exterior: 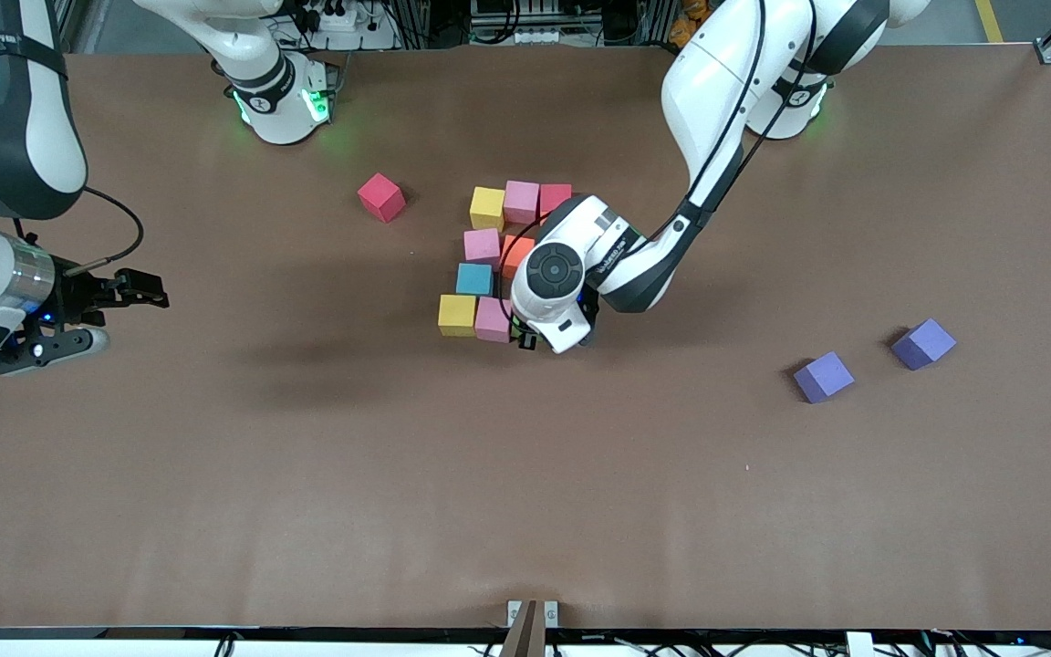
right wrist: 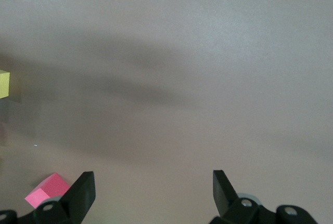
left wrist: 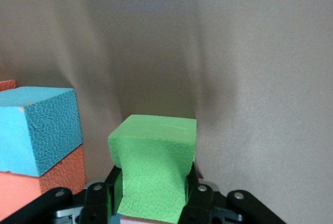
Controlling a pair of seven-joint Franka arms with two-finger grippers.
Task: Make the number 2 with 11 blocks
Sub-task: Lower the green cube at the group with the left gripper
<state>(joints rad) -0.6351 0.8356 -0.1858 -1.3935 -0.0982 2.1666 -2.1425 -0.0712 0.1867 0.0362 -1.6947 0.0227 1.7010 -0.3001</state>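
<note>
Blocks sit clustered mid-table as a partial number 2: we see yellow, pink and red in the row nearest the bases, then pink and orange, a light blue cube, then yellow and pink nearest the front camera. Left gripper is low at that last row, just beside the pink cube, jaws clamped on the green cube. One more red cube lies apart, toward the right arm's end. Two purple cubes sit toward the left arm's end. Right gripper waits at the right arm's end of the table, jaws wide, holding nothing.
</note>
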